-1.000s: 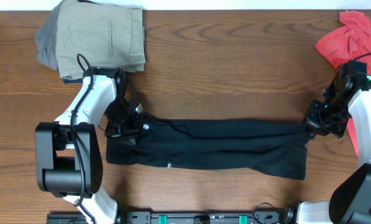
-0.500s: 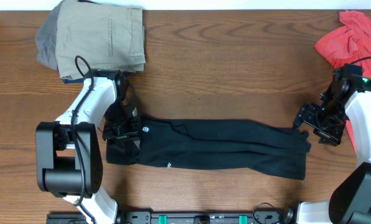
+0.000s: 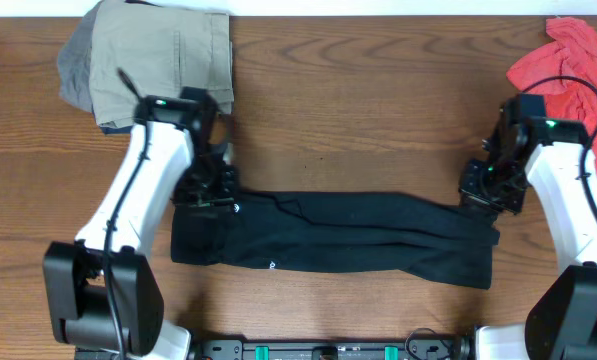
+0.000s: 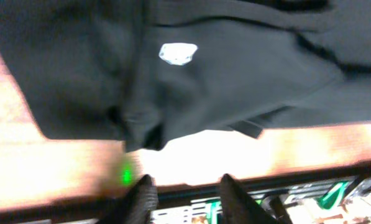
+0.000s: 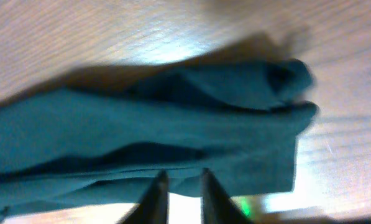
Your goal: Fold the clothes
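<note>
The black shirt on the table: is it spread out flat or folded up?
Folded. The black shirt lies as one long narrow band across the table, with layered edges running along its length.

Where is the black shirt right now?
Seen from overhead, the black shirt lies as a long band across the near middle of the table, its ends by the left gripper and right gripper; the khaki garment sits beyond its left end.
</note>
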Action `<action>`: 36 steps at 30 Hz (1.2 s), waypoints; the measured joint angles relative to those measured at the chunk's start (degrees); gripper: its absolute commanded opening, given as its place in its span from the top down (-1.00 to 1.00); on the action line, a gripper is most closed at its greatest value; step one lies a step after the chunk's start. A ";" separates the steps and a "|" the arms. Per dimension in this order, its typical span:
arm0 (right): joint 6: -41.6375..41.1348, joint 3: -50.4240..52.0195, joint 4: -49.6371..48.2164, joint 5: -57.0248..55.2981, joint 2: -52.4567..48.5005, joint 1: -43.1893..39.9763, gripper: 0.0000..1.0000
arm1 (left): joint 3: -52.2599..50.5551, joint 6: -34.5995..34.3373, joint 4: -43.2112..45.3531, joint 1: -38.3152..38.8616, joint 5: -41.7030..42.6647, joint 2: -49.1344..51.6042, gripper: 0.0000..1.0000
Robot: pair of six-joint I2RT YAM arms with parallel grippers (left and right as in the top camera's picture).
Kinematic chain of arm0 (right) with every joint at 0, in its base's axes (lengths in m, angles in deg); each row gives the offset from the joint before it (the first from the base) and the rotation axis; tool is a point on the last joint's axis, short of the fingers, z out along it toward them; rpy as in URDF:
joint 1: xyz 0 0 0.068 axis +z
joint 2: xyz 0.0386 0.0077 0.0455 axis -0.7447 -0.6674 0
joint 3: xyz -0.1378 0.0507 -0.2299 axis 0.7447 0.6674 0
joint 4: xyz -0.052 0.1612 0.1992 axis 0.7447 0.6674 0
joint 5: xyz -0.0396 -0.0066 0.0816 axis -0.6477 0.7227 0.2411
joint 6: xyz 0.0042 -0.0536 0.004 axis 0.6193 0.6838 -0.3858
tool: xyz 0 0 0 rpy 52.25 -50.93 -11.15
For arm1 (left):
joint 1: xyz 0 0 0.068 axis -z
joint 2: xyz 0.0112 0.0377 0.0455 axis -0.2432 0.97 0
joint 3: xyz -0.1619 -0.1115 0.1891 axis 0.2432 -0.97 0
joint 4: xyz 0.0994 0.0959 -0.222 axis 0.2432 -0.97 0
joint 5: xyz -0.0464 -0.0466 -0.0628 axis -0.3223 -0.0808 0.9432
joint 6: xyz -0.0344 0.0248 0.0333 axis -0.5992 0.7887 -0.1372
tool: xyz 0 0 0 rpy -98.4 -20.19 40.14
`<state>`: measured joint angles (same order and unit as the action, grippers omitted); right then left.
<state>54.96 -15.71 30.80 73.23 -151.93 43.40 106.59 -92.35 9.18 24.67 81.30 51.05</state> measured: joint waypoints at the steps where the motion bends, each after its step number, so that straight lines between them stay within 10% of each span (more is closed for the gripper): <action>1: -0.22 0.07 -0.63 0.20 0.00 0.57 0.96 | 0.00 0.11 0.28 1.62 0.13 -0.26 0.63; 19: -5.27 16.24 -16.87 6.32 0.00 12.48 0.97 | -11.15 -5.79 16.81 11.15 0.87 6.93 0.74; 36: -11.52 25.49 -25.38 7.04 0.15 8.24 0.97 | -20.90 -6.25 22.36 -3.23 8.70 8.39 0.84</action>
<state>43.44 9.77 5.43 80.27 -151.78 51.64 85.69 -98.60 31.54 21.43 90.00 59.45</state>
